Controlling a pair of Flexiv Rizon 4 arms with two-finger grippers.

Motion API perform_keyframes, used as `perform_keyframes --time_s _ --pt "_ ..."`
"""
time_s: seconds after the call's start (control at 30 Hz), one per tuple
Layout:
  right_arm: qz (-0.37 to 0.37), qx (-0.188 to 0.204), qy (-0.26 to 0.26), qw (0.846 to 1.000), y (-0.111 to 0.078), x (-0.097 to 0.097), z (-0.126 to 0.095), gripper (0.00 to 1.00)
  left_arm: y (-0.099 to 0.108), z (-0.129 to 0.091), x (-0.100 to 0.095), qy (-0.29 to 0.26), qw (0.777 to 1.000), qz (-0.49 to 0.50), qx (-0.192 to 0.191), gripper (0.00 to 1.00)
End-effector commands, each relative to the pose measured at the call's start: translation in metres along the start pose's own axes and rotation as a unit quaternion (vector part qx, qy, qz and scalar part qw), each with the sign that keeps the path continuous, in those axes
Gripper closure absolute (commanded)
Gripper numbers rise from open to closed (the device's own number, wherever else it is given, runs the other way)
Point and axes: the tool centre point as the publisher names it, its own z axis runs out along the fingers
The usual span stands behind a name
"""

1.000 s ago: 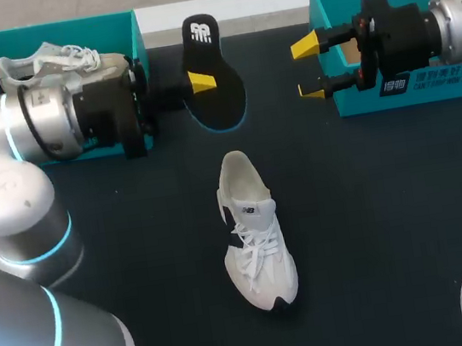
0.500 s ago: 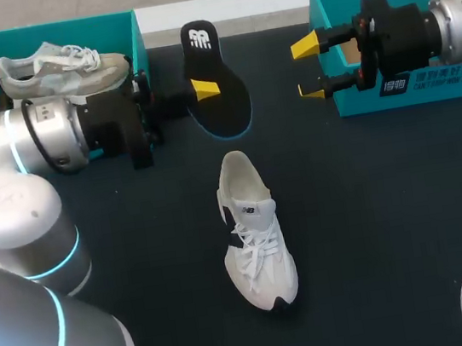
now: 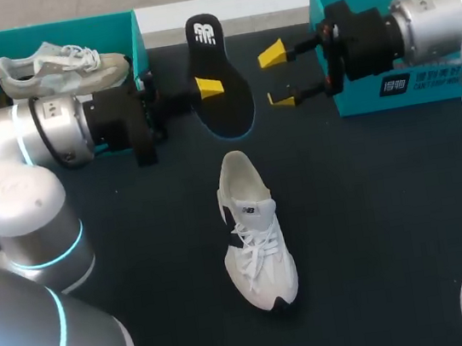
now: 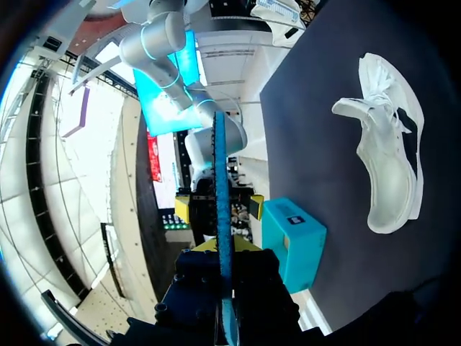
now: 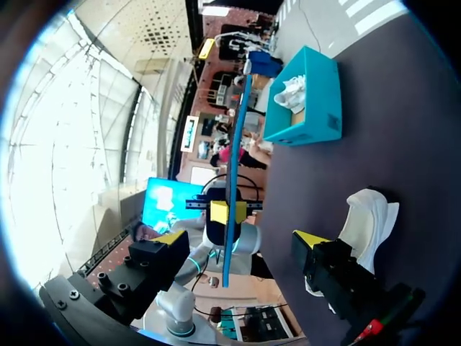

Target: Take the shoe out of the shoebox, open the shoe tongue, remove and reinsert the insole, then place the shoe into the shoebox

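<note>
The insole (image 3: 217,54) was gripped across its two faces by the left gripper (image 3: 209,87) in the upper middle of the head view. It was raised off the table (image 3: 394,227) and turned partly on edge. In the left wrist view it was seen edge-on, running straight out between the fingers. This hold was judged to leave both ends free, so that the other arm could take it or help steer it.

The right gripper (image 3: 278,77) was spread wide with nothing in it. It was set just right of the insole and apart from it, and in the right wrist view the insole lay ahead of its open fingers, apparently lined up for a handover.

The shoe (image 3: 254,230) was left lying at the centre of the frame, heel end towards the insole, which was judged to suit reinsertion. The right shoebox (image 3: 392,94), at the upper right, was open for the return. The left shoebox (image 3: 137,40), at the upper left, held a second shoe (image 3: 61,63).
</note>
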Motion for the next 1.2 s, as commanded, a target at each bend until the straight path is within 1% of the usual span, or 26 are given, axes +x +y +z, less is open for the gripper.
perform_keyframes --time_s 0.03,0.1,0.13,0.17,0.23,0.33,0.5,0.6,0.63,0.73,0.77,0.9,1.0,1.2 --pt "0.000 -0.003 0.007 1.000 0.000 -0.004 0.014 0.31 0.010 0.017 0.005 0.003 1.000 0.005 -0.002 1.00" --pt "0.000 -0.002 0.009 1.000 0.000 -0.005 0.017 0.36 0.013 0.020 0.008 0.006 1.000 0.007 -0.005 1.00" --pt "0.001 -0.002 0.009 1.000 0.000 -0.005 0.019 0.42 0.014 0.021 0.009 0.007 1.000 0.007 -0.004 1.00" --pt "0.001 -0.001 0.011 1.000 0.000 -0.005 0.020 0.52 0.015 0.023 0.010 0.008 1.000 0.008 -0.004 1.00" --pt "0.001 0.002 0.014 1.000 -0.001 -0.006 0.023 0.55 0.016 0.026 0.012 0.009 1.000 0.009 -0.004 1.00" --pt "0.001 0.004 0.017 1.000 -0.001 -0.007 0.027 0.56 0.019 0.032 0.014 0.010 1.000 0.008 -0.008 1.00" --pt "0.002 0.006 0.021 1.000 0.001 -0.009 0.032 0.61 0.021 0.039 0.015 0.008 1.000 0.006 -0.012 1.00" --pt "0.002 0.010 0.024 1.000 0.003 -0.010 0.035 0.69 0.019 0.042 0.015 0.008 1.000 0.006 -0.010 1.00" --pt "0.002 0.010 0.024 1.000 0.003 -0.010 0.035 0.69 0.019 0.042 0.015 0.008 1.000 0.006 -0.009 1.00" --pt "0.001 0.009 0.026 1.000 0.004 -0.010 0.036 0.80 0.019 0.043 0.016 0.008 1.000 0.006 -0.009 1.00" --pt "0.001 0.009 0.026 1.000 0.004 -0.010 0.036 0.87 0.020 0.043 0.016 0.008 1.000 0.006 -0.009 1.00" --pt "0.003 0.009 0.026 1.000 0.004 -0.011 0.036 0.97 0.022 0.042 0.018 0.011 1.000 0.005 -0.010 1.00" --pt "0.003 0.009 0.027 1.000 0.005 -0.012 0.037 1.00 0.024 0.042 0.018 0.010 1.000 0.003 -0.012 1.00" --pt "-0.004 0.007 0.028 1.000 0.007 -0.013 0.036 1.00 0.023 0.042 0.019 0.016 1.000 0.005 -0.007 1.00"
